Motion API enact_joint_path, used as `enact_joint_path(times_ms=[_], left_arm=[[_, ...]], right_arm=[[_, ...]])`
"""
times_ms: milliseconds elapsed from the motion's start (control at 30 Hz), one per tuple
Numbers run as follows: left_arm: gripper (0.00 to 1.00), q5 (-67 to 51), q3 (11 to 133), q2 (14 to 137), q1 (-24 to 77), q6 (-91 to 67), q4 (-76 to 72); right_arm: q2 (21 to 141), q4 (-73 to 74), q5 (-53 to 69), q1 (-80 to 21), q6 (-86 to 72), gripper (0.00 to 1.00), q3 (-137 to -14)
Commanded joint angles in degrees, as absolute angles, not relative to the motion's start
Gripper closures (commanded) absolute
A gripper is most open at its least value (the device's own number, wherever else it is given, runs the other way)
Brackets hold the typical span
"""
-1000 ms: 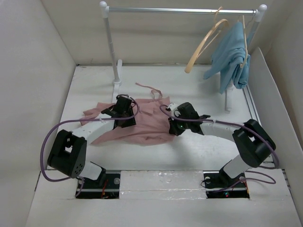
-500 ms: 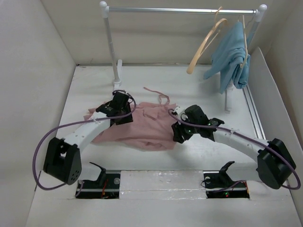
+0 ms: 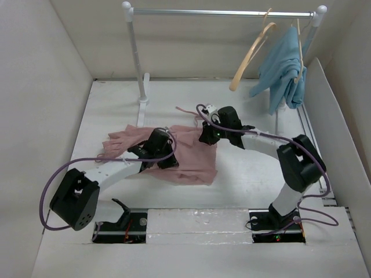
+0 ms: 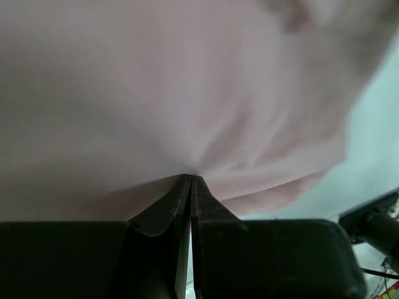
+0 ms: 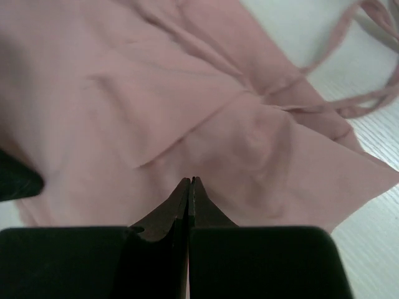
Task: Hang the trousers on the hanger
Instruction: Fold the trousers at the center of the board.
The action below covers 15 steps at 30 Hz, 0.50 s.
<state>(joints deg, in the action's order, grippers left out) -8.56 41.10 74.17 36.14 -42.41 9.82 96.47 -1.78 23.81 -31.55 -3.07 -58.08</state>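
Note:
The dusty-pink trousers [image 3: 191, 159] lie crumpled mid-table, their drawstring [image 3: 186, 109] trailing toward the back. My left gripper [image 3: 168, 161] rests on their left half. In the left wrist view its jaws [image 4: 190, 177] are shut, with the pink cloth [image 4: 187, 93] puckering into the tips. My right gripper [image 3: 206, 136] is at the waist edge. Its jaws [image 5: 190, 179] are shut with the tips just above the trousers [image 5: 156, 106], near the drawstring [image 5: 368, 99]. The tan wooden hanger [image 3: 250, 53] hangs tilted on the rail [image 3: 226, 12], apart from both grippers.
A light-blue garment [image 3: 284, 66] hangs on another hanger at the rail's right end. The rack's left post [image 3: 137, 55] stands behind the trousers. White walls close in the table on the left, back and right.
Both arms shifted: the left gripper moved right and nearer onto the trousers, the right gripper moved back to the waist edge. Both jaws closed. The cloth's right part lies nearly as before.

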Motion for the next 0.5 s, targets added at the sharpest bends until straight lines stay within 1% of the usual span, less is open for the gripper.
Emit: enact_joint_path(times_ms=[0, 100, 200, 333, 367, 400, 433, 467], left_arm=[[1.0, -9.14, 37.01, 74.0, 35.77, -46.93, 5.45], [1.0, -8.44, 31.75, 75.32, 35.77, -47.98, 6.59], [1.0, -8.0, 30.24, 75.76, 35.77, -48.6, 6.85], [0.99, -8.53, 32.07, 72.61, 35.77, -48.17, 8.87], [0.96, -8.18, 36.26, 70.68, 35.77, -46.95, 12.62], [0.96, -8.0, 36.3, 70.66, 35.77, -46.93, 12.66], [0.96, -8.0, 38.13, 68.84, 35.77, -46.5, 14.14], [0.95, -8.17, 39.88, 67.95, 35.77, -45.8, 15.28]], right_arm=[[99.48, -13.52, 22.85, -27.96, -7.64, 1.0, -57.13], [106.23, -15.47, 20.41, -26.11, -10.02, 1.0, -58.26], [108.36, -13.64, 20.21, -26.1, -10.98, 1.0, -59.93], [110.13, -10.73, 20.3, -26.63, -10.38, 1.0, -63.62], [107.86, -7.94, 20.39, -27.24, -9.59, 0.95, -65.02], [107.84, -7.91, 20.39, -27.25, -9.58, 0.95, -65.04], [104.71, -7.04, 20.3, -27.77, -8.27, 0.84, -65.47], [102.68, -5.81, 19.95, -27.77, -7.83, 0.78, -65.57]])
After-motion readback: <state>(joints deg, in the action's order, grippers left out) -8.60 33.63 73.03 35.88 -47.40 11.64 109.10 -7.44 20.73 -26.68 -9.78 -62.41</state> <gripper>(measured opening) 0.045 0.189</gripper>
